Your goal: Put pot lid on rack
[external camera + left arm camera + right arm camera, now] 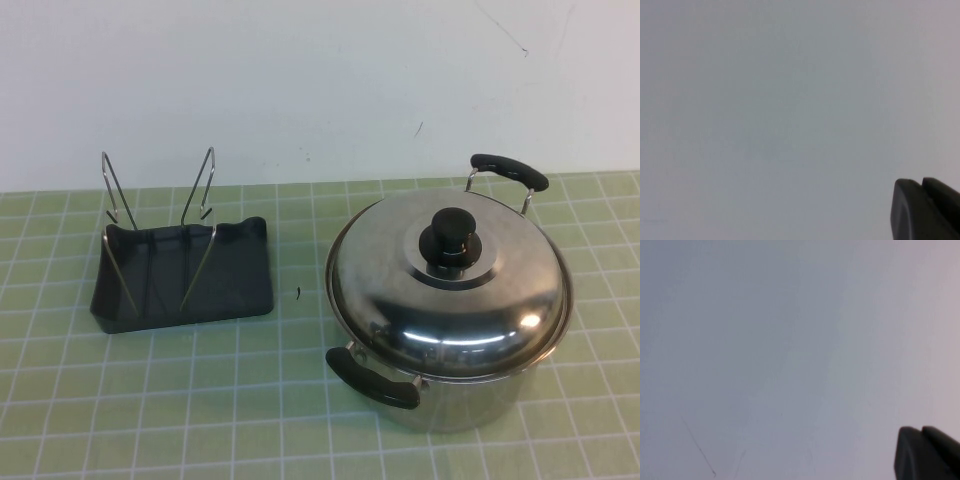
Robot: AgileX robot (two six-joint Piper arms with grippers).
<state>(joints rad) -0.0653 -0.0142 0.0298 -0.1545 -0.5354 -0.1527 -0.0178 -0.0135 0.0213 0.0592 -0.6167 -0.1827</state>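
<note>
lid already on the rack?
No. The lid sits on the pot; the rack is empty; neither the left tool nor the right tool is near.

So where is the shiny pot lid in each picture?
High view: the pot lid sits on the pot, right of the rack.
Left wrist view: no lid; only pale wall and the left gripper in a corner, pointing away from the table.
Right wrist view: no lid; only wall and the right gripper in a corner.
Shared landmark: the pale wall.
</note>
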